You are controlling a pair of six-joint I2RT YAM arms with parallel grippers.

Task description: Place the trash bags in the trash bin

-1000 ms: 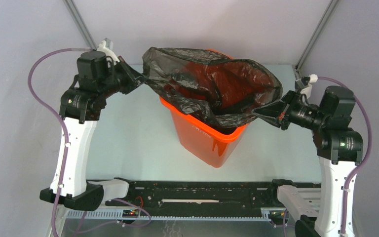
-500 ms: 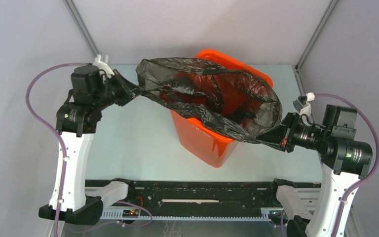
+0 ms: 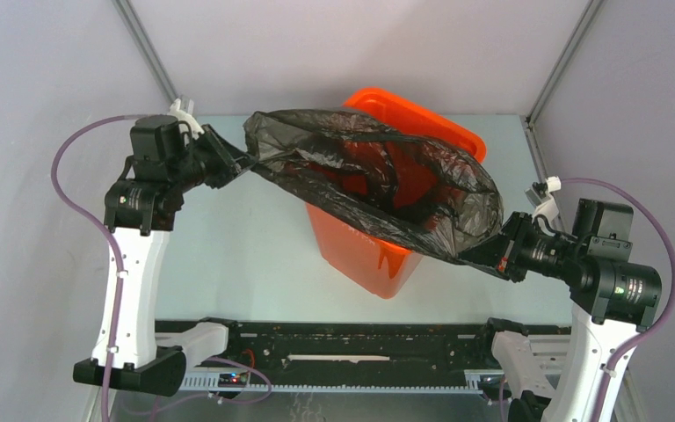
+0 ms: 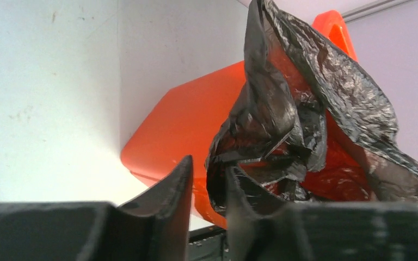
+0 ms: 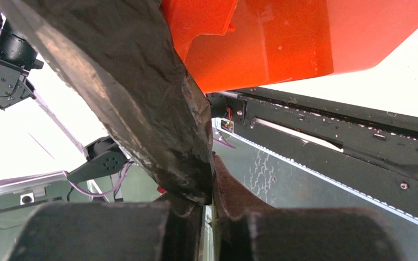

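- While the pale table [image 3: 228, 237] fills the middle of the top view, its near edge is hidden behind a black rail [image 3: 360, 338] and the arm bases.
- orange bin [image 3: 360, 255] stands mid-table. Only its near wall, far rim and a strip of the inner far wall show; the rest of the rim and the inside are covered. The lettering on the near wall is too small to read.
- black bag [image 3: 378, 202] is stretched across the bin top between the two arms, wider than the bin. Its middle sags into the opening and orange shows through the film. How deep it hangs inside cannot be told. The near edge of the bag drapes over the bin's near rim.
- left gripper [image 3: 239, 163] is off the bin's left side, above the table, its fingers slightly open at the bag's left end. In the left wrist view the fingers [image 4: 182, 185] stand close with bunched film against one of them. The actual contact point is dark and low in frame, so it is hard to make out.
- right gripper [image 3: 483, 257] is off the bin's near right corner. In the right wrist view its jaws are pressed together on a thick fold of bag, which blocks most of the left half of that view.
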